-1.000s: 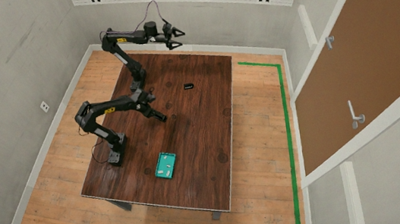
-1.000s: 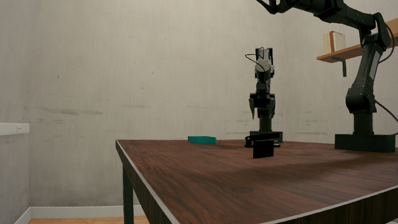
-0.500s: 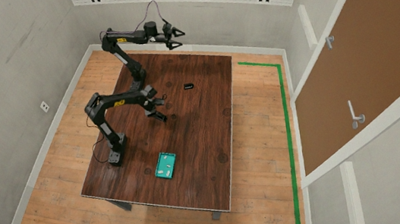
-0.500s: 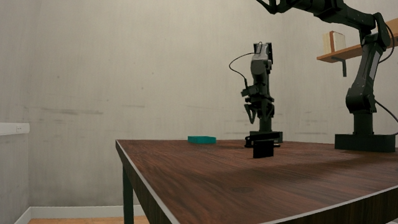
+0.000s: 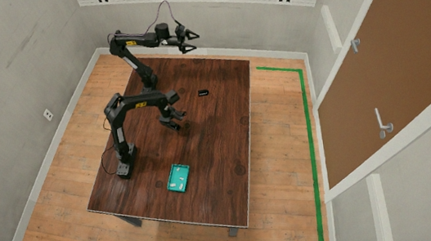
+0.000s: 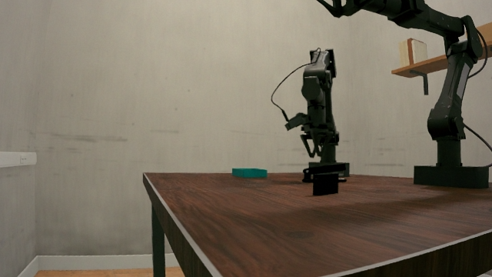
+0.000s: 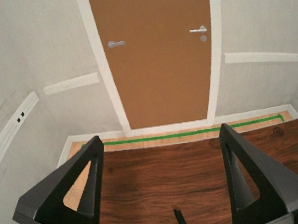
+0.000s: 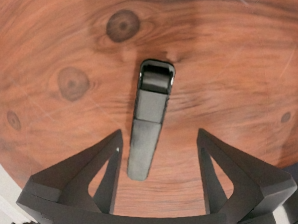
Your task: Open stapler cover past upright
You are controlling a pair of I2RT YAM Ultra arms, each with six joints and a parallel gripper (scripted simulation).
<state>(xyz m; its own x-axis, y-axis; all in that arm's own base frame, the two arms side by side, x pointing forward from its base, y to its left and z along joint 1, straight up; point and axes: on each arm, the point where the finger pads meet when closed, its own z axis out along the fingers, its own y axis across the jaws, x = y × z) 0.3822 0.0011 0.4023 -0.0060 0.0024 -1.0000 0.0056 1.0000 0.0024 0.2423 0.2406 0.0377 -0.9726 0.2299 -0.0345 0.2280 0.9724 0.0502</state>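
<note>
Black and partly spread, with nothing between its 2 fingers, the right gripper (image 5: 181,120) (image 6: 312,155) (image 8: 160,135) points down above the table (image 5: 219,153) (image 6: 269,215) (image 7: 150,175) (image 8: 240,90). Below the hand lies the stapler (image 5: 176,129) (image 6: 328,168) (image 8: 149,117), on the tabletop; in the right wrist view its long body slants through the gap between the 2 fingertips, apart from both. Its cover lies low along the base, well short of upright. Ahead of the hand and to its left stands 1 small black block (image 5: 203,92) (image 6: 325,184) (image 7: 179,216), apart from it. To the hand's right, farther off, sits 1 teal tray (image 5: 169,184) (image 6: 249,173) with 4 small pale pieces inside. Well to the hand's left and higher up, the left gripper (image 5: 197,42) (image 6: 319,1) (image 7: 158,135) hangs with its 2 fingers spread wide and holds nothing. Farthest out, ahead of the hand beyond the table, are 1 strip of green tape (image 5: 310,146) (image 7: 165,136) and 1 brown door (image 5: 373,64) (image 7: 155,60).
</note>
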